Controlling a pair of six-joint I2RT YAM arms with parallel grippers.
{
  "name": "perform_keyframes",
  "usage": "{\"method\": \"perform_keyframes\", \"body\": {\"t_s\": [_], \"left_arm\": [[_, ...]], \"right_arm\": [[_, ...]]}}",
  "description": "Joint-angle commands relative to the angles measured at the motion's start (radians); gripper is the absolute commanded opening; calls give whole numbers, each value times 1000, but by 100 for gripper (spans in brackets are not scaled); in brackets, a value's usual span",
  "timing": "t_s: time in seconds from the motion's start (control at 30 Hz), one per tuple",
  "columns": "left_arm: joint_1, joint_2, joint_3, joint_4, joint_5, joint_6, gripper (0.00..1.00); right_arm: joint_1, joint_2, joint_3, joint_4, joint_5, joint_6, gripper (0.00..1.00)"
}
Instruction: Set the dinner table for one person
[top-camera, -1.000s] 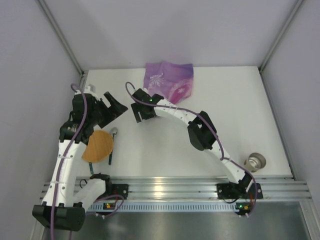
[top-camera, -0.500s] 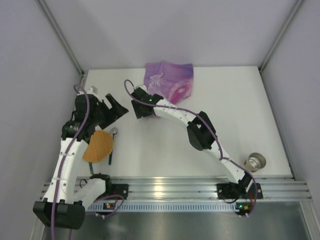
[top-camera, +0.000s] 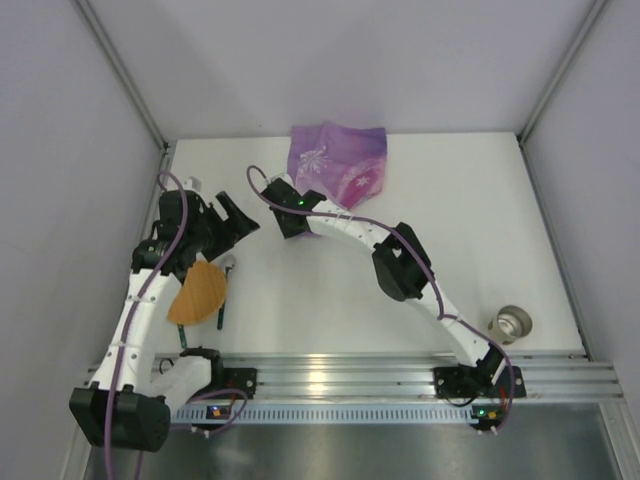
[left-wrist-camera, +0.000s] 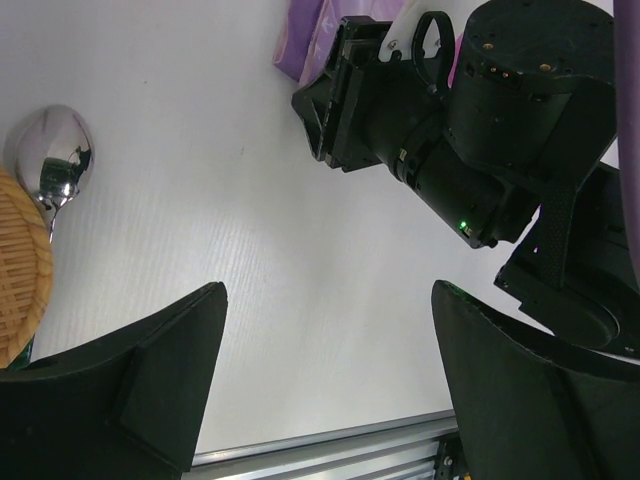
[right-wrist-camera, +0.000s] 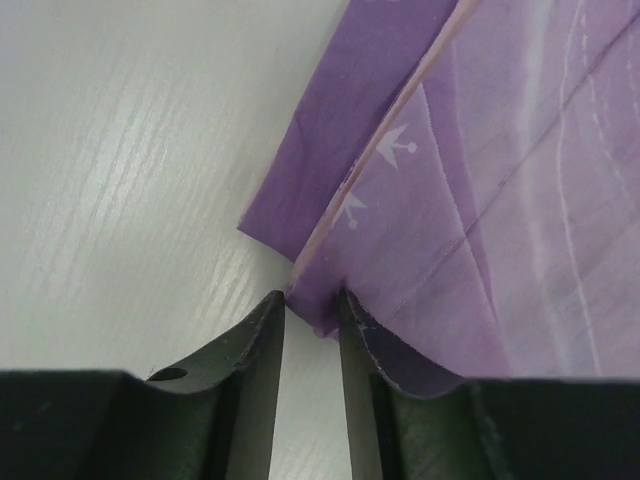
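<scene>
White dinner table lies under both arms, with the purple placemat at its far edge. Near the placemat, the left gripper hangs spread wide above bare tabletop. The right gripper pinches the placemat's corner, tabletop just below.

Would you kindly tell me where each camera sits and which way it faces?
Top external: above and behind, looking down on the dinner table; left arm and right arm show.
Left wrist: faces past the open left claw towards the right arm.
Right wrist: looks down the right claw at the placemat corner it pinches.
Shared: the placemat appears in all three.
</scene>
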Motion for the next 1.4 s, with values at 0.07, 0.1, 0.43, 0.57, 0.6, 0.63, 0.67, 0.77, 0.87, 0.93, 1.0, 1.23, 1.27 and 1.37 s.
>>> {"method": "perform_keyframes", "body": {"t_s": [0.07, 0.1, 0.43, 0.57, 0.6, 0.63, 0.67, 0.77, 0.87, 0.93, 1.0, 1.23, 1.27, 1.37], "left_arm": [[1, -4, -13, 61, -14, -7, 88], [1, -3, -14, 61, -17, -4, 88], [1, 46, -62, 96, 6, 4, 86], [-6, 126, -100, 188, 6, -18, 84], [-10, 144, -103, 203, 0, -19, 84], [-15, 163, -103, 236, -3, -19, 83], [-18, 204, -103, 248, -9, -21, 84], [-36, 304, -93, 318, -8, -22, 84], [-64, 432, -50, 342, 6, -21, 82], [-98, 535, 5, 349, -5, -15, 79], [-119, 600, 71, 348, -11, -11, 78], [-177, 846, 249, 351, -66, -30, 77], [-194, 868, 295, 336, -81, -28, 77], [-213, 945, 355, 300, -136, -21, 76]], "right_arm": [[5, 8, 2, 23, 5, -28, 23], [5, 8, 2, 23, 4, -29, 21], [-21, -122, -63, 9, -46, 20, 8], [-49, -223, -113, 8, -82, 61, 3], [-65, -237, -128, 6, -104, 79, 0], [-73, -252, -136, 4, -114, 89, 0], [-92, -280, -144, 4, -134, 105, 0], [-130, -324, -156, -2, -173, 142, 0], [-159, -344, -150, -6, -223, 170, 0], [-173, -351, -149, -9, -254, 178, 0], [-196, -360, -153, -19, -288, 188, 0], [-282, -430, -231, -32, -335, 162, 0], [-305, -436, -242, -34, -342, 158, 0], [-346, -452, -277, -32, -361, 153, 0]]}}
